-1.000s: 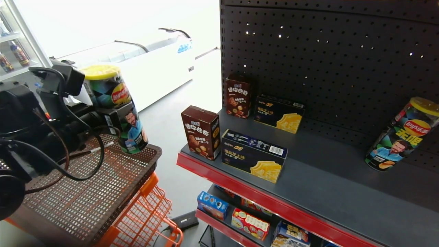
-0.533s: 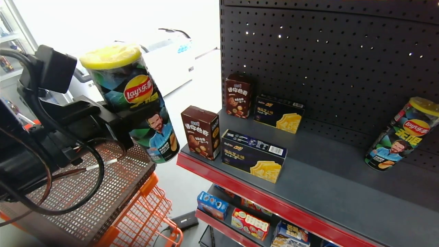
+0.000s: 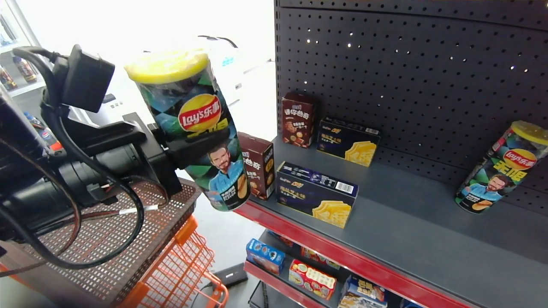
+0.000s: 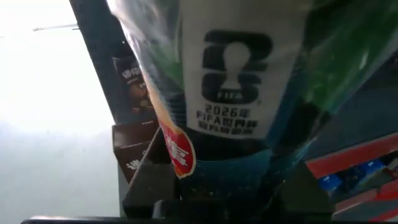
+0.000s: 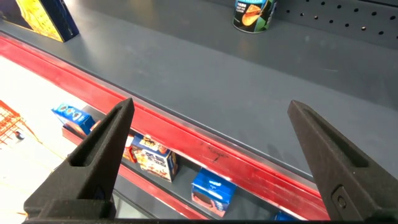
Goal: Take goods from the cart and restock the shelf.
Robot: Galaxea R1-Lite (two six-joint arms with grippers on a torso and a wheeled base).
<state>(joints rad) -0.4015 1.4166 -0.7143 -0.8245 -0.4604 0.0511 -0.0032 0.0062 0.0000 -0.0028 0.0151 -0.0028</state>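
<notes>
Canister (image 3: 195, 107) midway from cart (image 3: 107, 248) to shelf (image 3: 406, 222).
Left gripper (image 3: 190, 149) clamps its middle, beside the shelf's end; next, I'd say, carry it over bare shelf board and set it down. Right gripper (image 5: 210, 106) gapes empty.

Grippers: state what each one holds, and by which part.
The left gripper is shut on the yellow-lidded chip can, clamped across the middle of its body and clear of the lid. The right gripper is open and holds nothing.

I am counting one can (image 3: 195, 128) at the shelf's (image 3: 419, 231) left end and a second can (image 3: 501, 171) on it, plus two brown boxes (image 3: 297, 119) and two blue boxes (image 3: 317, 194) there.
</notes>
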